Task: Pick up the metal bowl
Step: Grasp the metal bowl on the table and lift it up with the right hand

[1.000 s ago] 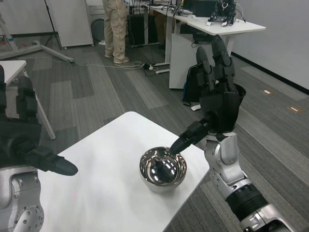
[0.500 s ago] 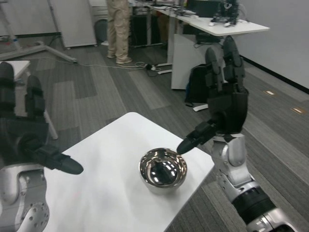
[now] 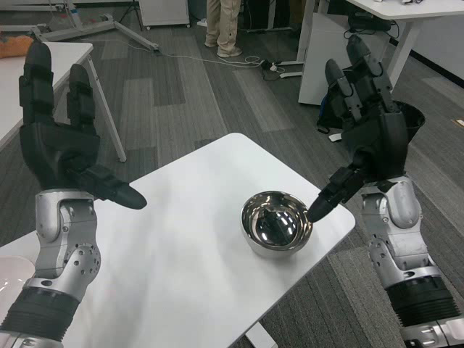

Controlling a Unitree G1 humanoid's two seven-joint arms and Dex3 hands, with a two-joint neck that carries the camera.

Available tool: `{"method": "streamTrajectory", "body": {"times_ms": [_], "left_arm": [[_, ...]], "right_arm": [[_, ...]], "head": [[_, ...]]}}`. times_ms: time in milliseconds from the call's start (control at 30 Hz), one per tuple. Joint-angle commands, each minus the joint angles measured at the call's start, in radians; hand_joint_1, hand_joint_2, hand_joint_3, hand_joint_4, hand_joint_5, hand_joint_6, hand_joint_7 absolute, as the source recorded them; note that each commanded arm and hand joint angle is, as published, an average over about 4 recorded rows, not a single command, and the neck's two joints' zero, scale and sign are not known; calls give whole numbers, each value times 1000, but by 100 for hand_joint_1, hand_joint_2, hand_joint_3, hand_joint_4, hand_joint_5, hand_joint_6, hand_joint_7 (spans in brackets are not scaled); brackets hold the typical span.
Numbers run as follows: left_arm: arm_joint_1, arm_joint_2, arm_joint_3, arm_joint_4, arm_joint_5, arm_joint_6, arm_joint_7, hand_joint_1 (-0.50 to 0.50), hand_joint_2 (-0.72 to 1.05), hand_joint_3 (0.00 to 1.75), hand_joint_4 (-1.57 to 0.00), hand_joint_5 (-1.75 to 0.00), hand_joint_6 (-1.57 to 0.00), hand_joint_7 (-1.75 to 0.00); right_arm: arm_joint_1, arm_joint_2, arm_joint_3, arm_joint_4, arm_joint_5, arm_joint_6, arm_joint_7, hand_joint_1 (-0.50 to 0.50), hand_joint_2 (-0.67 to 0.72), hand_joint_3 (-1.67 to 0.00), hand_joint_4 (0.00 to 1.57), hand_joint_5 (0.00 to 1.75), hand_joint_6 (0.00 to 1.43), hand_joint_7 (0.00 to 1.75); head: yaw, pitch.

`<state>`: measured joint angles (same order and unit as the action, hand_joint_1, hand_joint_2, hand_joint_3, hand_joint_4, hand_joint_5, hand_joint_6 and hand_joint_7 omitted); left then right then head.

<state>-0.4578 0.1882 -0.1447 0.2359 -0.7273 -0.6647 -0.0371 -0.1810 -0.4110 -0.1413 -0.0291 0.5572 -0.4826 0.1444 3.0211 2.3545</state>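
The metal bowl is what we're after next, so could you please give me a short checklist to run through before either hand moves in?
1. Metal bowl upright on the white table: ok.
2. Bowl empty: cannot tell; its inside shows only dark reflections.
3. Right hand free, fingers apart: ok; its thumb tip hangs close beside the bowl's right rim, contact cannot tell.
4. Left hand free, fingers apart: ok; raised over the table's left part, well away from the bowl.
5. Bowl's margin from the table edge: not ok; it sits near the right edge.
6. Person standing far behind: ok.
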Motion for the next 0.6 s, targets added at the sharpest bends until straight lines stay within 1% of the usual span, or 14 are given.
{"method": "streamTrajectory", "body": {"times_ms": [33,100,200,267,300,400,467,600], "left_arm": [[-14,18,17,10,-7,4,-1,-50,-64,0,-11,0,-3,-35],[-18,20,17,15,-14,4,-1,-50,-64,0,-11,0,-3,-35],[-22,25,14,25,-20,3,-1,-50,-64,0,-11,0,-3,-35],[-27,26,10,33,-24,3,-2,-50,-64,0,-11,0,-3,-35],[-30,27,9,38,-26,4,-3,-50,-64,0,-11,0,-3,-35],[-35,27,4,46,-30,4,-5,-50,-64,0,-11,0,-3,-35],[-40,29,-1,53,-33,3,-6,-50,-64,0,-11,0,-3,-35],[-46,29,-8,65,-37,3,-8,-50,-64,0,-11,0,-3,-35]], "right_arm": [[48,6,-69,-32,10,88,63,-42,66,0,0,0,0,12],[71,7,-102,-43,3,125,83,-42,66,0,0,0,0,14],[107,8,-142,-59,-4,164,96,-42,66,0,0,0,0,14],[135,11,-178,-79,-11,210,125,-42,66,0,0,0,0,14],[149,14,-202,-94,-19,244,148,-42,66,0,0,0,0,14],[172,29,-257,-125,-49,325,202,-42,66,0,0,0,0,14],[179,40,-283,-133,-72,356,223,-42,66,0,0,0,0,14],[182,60,-288,-108,-94,369,241,-42,66,0,0,0,0,14]], "head": [[-40,-16],[-47,-17],[-71,-27],[-104,-34],[-121,-37],[-140,-37],[-155,-37],[-164,-36]]}}
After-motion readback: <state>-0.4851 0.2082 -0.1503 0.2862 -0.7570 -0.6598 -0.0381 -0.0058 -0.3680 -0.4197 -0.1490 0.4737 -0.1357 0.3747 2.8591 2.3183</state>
